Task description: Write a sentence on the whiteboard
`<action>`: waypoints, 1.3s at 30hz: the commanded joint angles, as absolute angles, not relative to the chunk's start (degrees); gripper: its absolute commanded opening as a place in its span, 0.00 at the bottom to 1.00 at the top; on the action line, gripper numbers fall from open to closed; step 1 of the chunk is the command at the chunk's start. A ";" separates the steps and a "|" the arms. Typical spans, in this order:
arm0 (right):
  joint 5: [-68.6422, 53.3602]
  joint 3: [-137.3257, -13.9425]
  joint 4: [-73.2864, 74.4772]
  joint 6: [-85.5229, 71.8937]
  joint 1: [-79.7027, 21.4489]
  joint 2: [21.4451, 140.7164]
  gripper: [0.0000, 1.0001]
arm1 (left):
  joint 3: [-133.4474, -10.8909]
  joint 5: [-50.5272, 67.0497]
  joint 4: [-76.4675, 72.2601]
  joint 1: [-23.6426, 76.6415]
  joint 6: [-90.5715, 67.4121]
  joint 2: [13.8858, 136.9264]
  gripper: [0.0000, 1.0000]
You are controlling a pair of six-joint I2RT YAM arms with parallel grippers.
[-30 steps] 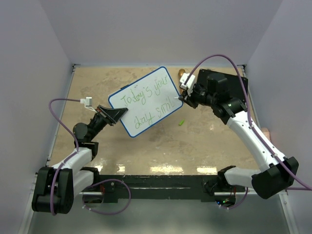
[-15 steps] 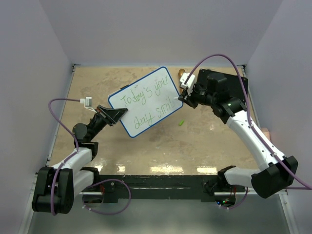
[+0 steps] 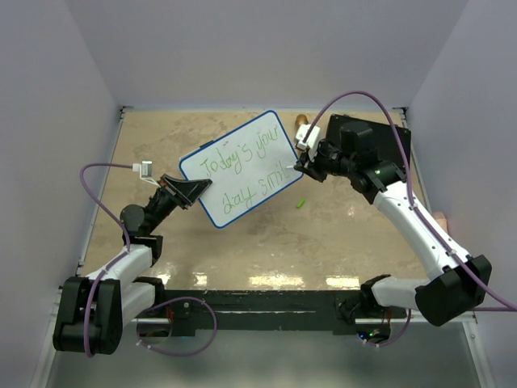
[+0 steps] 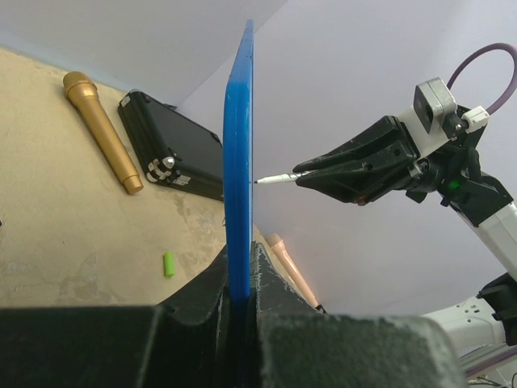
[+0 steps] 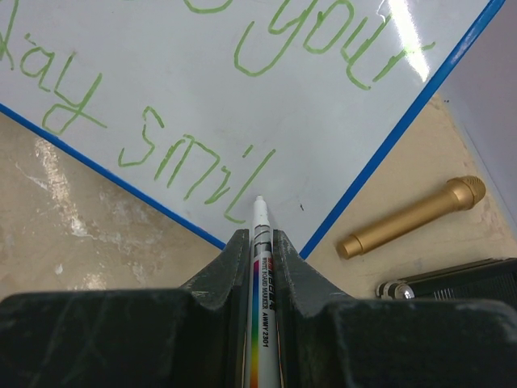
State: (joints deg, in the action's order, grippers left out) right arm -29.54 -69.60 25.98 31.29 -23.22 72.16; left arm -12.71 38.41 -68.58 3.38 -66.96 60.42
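Bench: the sandy, marbled bench (image 3: 339, 234) is carrying the loose things, while the board is being held up off it.
Whiteboard, place: the whiteboard (image 3: 242, 166) is hanging over the middle-far part of the bench between the two arms, standing on edge and turned at a slant in the overhead view.
Progress: green handwriting is reading "Today's your" on one line and "day smil" on the next. Judging by that, most of the sentence is done and the last word is looking unfinished, probably lacking one letter.
Whiteboard, look: its glossy white face is catching glare, a thin blue rim is running round rounded corners, and only the blue edge is showing from the left wrist.
Left tool: the left tool (image 4: 241, 271) is pinching the board's lower-left edge between nearly closed fingers.
Right tool: the right tool (image 5: 260, 242) is gripping a marker tightly, its fingers closed onto the barrel.
Case: a black case (image 4: 174, 149) is lying at the far right of the bench.
Microphone: a gold microphone (image 4: 101, 129) is lying just beside the case.
Marker: the white marker (image 5: 262, 291) is pointing its tip just after the "l", at or just off the face; contact is too close to call.
Cap: a small green cap (image 4: 169, 263) is lying on the bench under the board's right end.
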 commanded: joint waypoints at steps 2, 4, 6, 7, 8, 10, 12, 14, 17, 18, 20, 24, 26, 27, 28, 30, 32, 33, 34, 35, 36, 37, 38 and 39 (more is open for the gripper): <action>-29.18 -69.17 25.49 32.17 -23.03 73.04 0.00 | -13.54 37.27 -77.08 2.90 -68.82 59.68 0.00; -28.83 -69.08 25.31 31.99 -23.11 73.04 0.00 | -13.54 37.35 -77.08 2.90 -68.91 59.68 0.00; -28.22 -68.99 25.05 31.73 -23.03 73.21 0.00 | -13.36 37.35 -77.08 2.81 -68.82 59.59 0.00; -27.95 -68.99 25.05 31.64 -23.03 73.13 0.00 | -13.45 37.44 -77.08 2.81 -68.82 59.59 0.00; -27.43 -68.91 24.96 31.64 -23.11 73.21 0.00 | -13.53 37.35 -77.08 2.81 -68.82 59.59 0.00; -26.81 -68.91 24.70 31.38 -23.03 72.86 0.00 | -13.45 37.44 -76.99 2.81 -68.82 59.50 0.00; -26.02 -68.99 23.91 31.12 -22.94 72.42 0.00 | -13.45 37.53 -76.99 2.55 -68.91 59.33 0.00; -25.84 -69.17 23.47 30.67 -22.76 72.25 0.00 | -13.45 37.62 -76.99 2.46 -68.91 59.41 0.00; -25.66 -69.87 23.20 30.50 -22.59 72.51 0.00 | -13.45 37.79 -76.99 2.37 -68.99 59.41 0.00; -25.66 -70.05 22.94 30.41 -22.50 72.51 0.00 | -13.45 37.71 -76.99 2.37 -68.91 59.41 0.00; -25.40 -70.40 22.24 29.97 -22.50 72.60 0.00 | -13.45 37.71 -76.99 2.37 -68.99 59.41 0.00; -25.31 -71.01 21.36 29.36 -22.50 72.95 0.00 | -13.45 37.79 -77.08 2.37 -68.99 59.41 0.00; -25.75 -71.10 20.83 29.00 -22.59 73.12 0.00 | -13.45 37.97 -77.08 2.37 -68.99 59.68 0.00; -25.93 -71.10 20.66 28.83 -22.59 73.04 0.00 | -13.45 37.97 -77.17 2.37 -68.99 59.68 0.00; -26.10 -71.28 20.57 28.65 -22.59 73.12 0.00 | -13.45 37.97 -77.25 2.37 -69.08 59.76 0.00; -26.45 -71.28 20.57 28.65 -22.50 73.56 0.00 | -13.45 37.97 -77.34 2.37 -69.08 59.85 0.00; -27.07 -71.37 20.48 28.65 -22.50 73.56 0.00 | -13.45 38.06 -77.43 2.37 -69.17 59.94 0.00; -27.16 -71.45 20.30 28.57 -22.50 73.56 0.00 | -13.45 38.06 -77.61 2.37 -69.17 60.03 0.00; -27.16 -71.37 20.22 28.39 -22.59 73.65 0.00 | -13.45 38.14 -77.61 2.37 -69.17 60.03 0.00; -27.25 -71.37 20.13 28.30 -22.50 73.74 0.00 | -13.45 38.06 -77.61 2.37 -69.17 60.03 0.00; -27.94 -71.45 20.13 28.21 -22.50 73.91 0.00 | -13.45 38.06 -77.61 2.37 -69.17 60.03 0.00; -28.21 -71.37 20.04 28.04 -22.59 74.09 0.00 | -13.36 38.06 -77.61 2.37 -69.17 59.94 0.00; -28.56 -71.45 20.04 27.95 -22.59 74.09 0.00 | -13.36 38.06 -77.69 2.37 -69.17 60.03 0.00; -29.17 -71.37 20.13 27.95 -22.59 74.18 0.00 | -13.36 38.06 -77.70 2.37 -69.17 60.03 0.00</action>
State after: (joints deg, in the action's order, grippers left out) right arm -26.72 -69.21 22.22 29.06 -22.74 73.76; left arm -12.45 38.68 -68.53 2.63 -66.96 60.62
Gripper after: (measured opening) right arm 0.146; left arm 0.079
